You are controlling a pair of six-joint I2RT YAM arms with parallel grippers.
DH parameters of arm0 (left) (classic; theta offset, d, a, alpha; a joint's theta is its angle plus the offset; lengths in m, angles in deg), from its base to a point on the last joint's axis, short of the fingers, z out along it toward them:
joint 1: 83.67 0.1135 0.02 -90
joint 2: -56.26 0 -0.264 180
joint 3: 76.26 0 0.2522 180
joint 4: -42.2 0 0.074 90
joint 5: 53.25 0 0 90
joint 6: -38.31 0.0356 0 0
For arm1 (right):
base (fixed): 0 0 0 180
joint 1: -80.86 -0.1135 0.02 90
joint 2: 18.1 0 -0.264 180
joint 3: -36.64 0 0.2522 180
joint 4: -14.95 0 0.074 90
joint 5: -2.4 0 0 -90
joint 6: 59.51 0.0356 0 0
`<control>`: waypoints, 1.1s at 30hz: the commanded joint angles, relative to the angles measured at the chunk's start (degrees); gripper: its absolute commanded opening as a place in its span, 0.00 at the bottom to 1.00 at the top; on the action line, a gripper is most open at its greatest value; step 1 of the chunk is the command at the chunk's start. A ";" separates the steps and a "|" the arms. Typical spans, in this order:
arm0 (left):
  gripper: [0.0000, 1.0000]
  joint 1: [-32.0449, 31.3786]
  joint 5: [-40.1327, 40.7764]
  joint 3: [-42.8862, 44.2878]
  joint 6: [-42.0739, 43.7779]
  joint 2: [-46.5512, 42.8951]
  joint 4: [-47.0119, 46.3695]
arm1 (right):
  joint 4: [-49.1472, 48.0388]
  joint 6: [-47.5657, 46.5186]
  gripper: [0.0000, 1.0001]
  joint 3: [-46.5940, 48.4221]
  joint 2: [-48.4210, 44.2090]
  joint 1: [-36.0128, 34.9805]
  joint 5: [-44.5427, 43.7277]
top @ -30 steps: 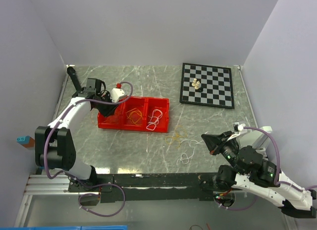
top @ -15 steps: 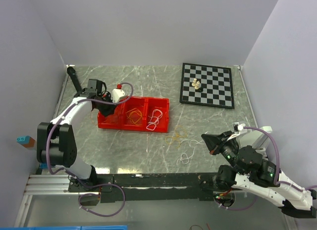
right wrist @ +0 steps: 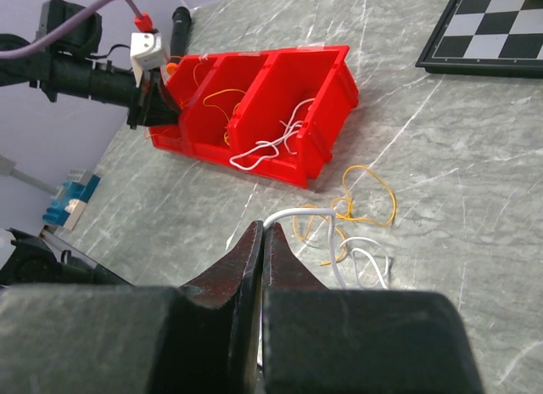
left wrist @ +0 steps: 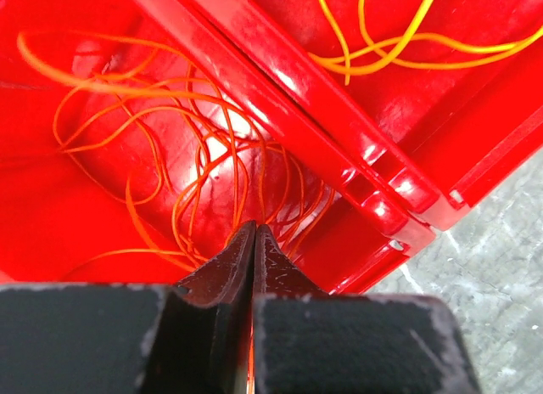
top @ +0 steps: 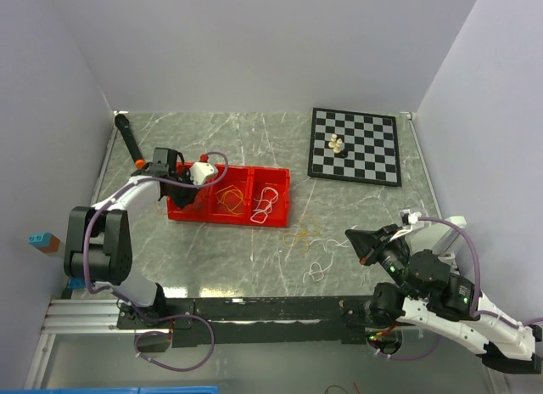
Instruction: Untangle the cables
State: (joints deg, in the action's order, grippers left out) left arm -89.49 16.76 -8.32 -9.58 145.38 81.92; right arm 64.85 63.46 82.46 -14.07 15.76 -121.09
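Cables (left wrist: pixel 204 156): thin orange loops, tangled in bin (left wrist: pixel 322 148). Left gripper (left wrist: pixel 254 230) clenched among them; right gripper (right wrist: pixel 261 230) clenched.

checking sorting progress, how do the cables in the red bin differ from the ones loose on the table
Place: the bin cables sit inside the red bin; the table cables lie on the table. Sorting: bin cables are split by colour, one per compartment; table cables mix orange and white in one clump. Both are thin, loopy strands.
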 commanded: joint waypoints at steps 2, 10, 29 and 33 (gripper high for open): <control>0.07 0.20 1.00 -0.30 -0.54 -1.40 -2.67 | -1.07 0.43 0.00 1.17 0.18 -0.29 -0.87; 0.13 0.38 0.74 2.42 -1.50 -3.25 1.63 | -2.30 0.34 0.00 0.73 0.80 -0.38 -0.52; 0.71 13.81 -6.99 25.01 5.69 1.39 24.75 | -1.86 0.43 0.00 0.64 -0.16 -0.38 -0.17; 0.70 20.48 -8.04 28.09 9.83 6.05 27.91 | -1.95 0.25 0.00 0.82 0.01 -0.29 -0.08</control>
State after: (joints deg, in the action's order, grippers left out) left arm -74.56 10.09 16.00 -5.74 147.61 105.30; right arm 64.70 63.70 82.46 -13.94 15.76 -121.00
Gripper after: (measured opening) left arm 0.703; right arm 0.012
